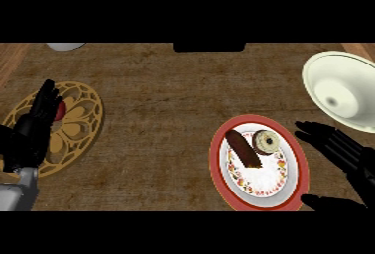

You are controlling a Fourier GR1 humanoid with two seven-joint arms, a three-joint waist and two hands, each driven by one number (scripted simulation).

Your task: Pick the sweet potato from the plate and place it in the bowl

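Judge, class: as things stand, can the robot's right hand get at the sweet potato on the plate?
Probably yes. The right hand is open just beside the red-rimmed plate, and only the donut stands between it and the sweet potato. The donut lies close beside the sweet potato on the hand's side, so it may get nudged.

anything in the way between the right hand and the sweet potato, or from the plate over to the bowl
A round donut-like item sits on the plate between the open right hand and the sweet potato, touching or nearly touching it. From the plate up to the bowl at the right, nothing visible stands on the counter.
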